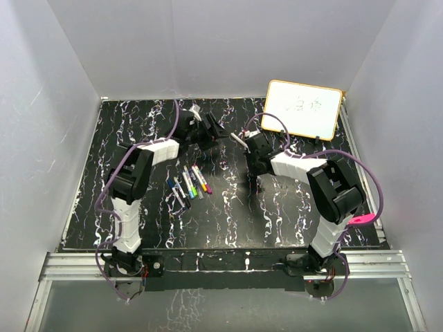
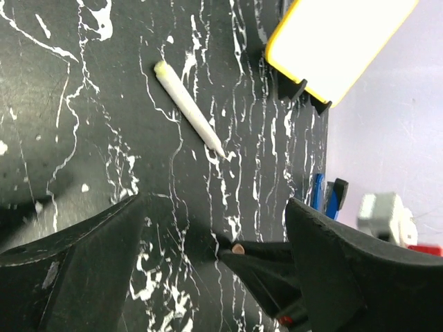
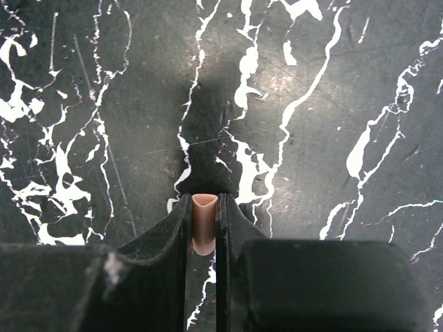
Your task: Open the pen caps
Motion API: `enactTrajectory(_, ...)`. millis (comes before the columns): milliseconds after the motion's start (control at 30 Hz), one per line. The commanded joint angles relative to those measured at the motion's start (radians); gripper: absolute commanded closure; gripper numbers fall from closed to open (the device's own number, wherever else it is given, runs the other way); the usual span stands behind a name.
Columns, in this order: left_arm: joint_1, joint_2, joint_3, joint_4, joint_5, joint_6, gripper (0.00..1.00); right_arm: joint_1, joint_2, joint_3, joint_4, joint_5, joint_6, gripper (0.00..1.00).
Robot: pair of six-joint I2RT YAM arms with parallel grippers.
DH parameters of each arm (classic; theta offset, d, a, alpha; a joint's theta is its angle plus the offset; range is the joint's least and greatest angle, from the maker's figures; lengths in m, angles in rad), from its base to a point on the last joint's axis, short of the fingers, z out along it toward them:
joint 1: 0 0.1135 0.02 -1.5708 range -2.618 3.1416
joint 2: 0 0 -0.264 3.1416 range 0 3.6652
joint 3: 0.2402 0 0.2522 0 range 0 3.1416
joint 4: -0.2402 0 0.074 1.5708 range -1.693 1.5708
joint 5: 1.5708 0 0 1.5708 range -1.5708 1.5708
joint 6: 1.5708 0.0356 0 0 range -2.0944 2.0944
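1 pen uncapped beside the whiteboard (image 1: 303, 109), cap pinched.
Right wrist: the right gripper (image 3: 203, 200) had its jaws closed tight on a peach pen cap (image 3: 203, 232). Left wrist: the left gripper (image 2: 218, 207) gaped wide, empty; the bare pen (image 2: 188, 107) lay between it and the whiteboard. Judged best: drop the cap clear of that pen, then take the next barrel mid-length and pull straight. Top view: other pens (image 1: 187, 183) lay grouped farther from the whiteboard, on a black, white-veined table (image 1: 277, 214) inside plain pale walls (image 1: 208, 48).
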Motion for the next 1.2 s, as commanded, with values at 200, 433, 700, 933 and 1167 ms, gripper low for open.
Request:
enactTrajectory(200, 0.017, -0.288, -0.168, 0.080, -0.046, 0.033, 0.19, -0.020, 0.000, 0.018, 0.053, 0.016, -0.005, 0.77)
enactTrajectory(433, 0.020, -0.345, -0.223, 0.078, -0.055, 0.040, 0.18, -0.025, -0.026, 0.007, 0.068, 0.001, -0.002, 0.59)
enactTrajectory(700, 0.023, -0.386, -0.260, 0.078, -0.066, 0.040, 0.18, -0.048, -0.101, 0.042, 0.112, -0.060, -0.005, 0.39)
enactTrajectory(933, 0.030, -0.450, -0.310, 0.095, -0.088, 0.038, 0.02, -0.072, -0.090, 0.161, 0.108, -0.077, -0.015, 0.35)
enactTrajectory(1167, 0.045, -0.505, -0.379, 0.171, -0.060, -0.006, 0.01, -0.099, -0.049, 0.261, 0.079, -0.054, -0.019, 0.28)
